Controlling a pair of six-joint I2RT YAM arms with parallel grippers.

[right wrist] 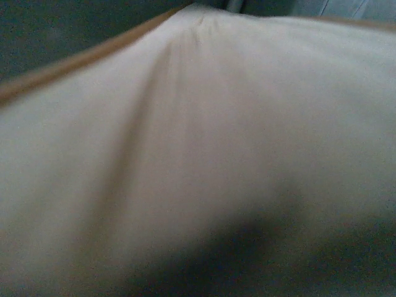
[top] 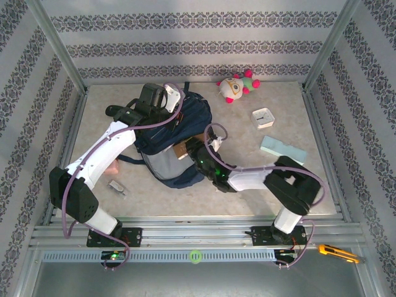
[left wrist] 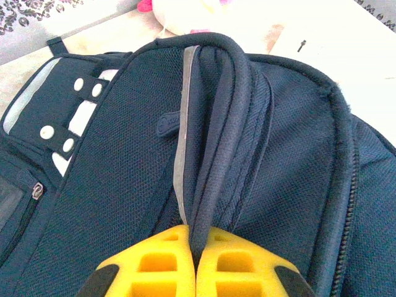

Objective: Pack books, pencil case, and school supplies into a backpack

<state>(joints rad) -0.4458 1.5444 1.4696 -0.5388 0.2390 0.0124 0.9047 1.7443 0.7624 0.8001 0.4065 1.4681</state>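
Backpack: the large navy-blue fabric backpack (top: 193, 117) with white patches on its pocket lies in the middle of the table, between the two arms.
Left gripper: the left gripper (left wrist: 195, 247) is at the backpack's far end. Its yellow fingers (left wrist: 154, 263) are pressed together on the dark fabric edge of the backpack's opening, which rises out of the pinch.
Right gripper: the right gripper (top: 190, 148) is at the backpack's right side, its tip against the thin brown-covered book (top: 180, 150). The fingers cannot be made out, so I cannot tell whether they are clamped; the right wrist camera gives a blurred pale surface with a brown edge, probably the book up close.
Book: at the backpack's right edge, seemingly partway into the opening.
Book handling: likely light and thin, with a cover that bends. Pinching a short edge near the spine should keep it flat while it slides in.
Backpack handling: soft and floppy, so the mouth will sag shut unless its edge is kept lifted.
Pencil case: the long flat mint-green pencil case (top: 283, 148) lies well to the right of the backpack, not yet packed.
Pink block: a small soft pink block (top: 113, 166) lies just left of the backpack, partly under the left arm.
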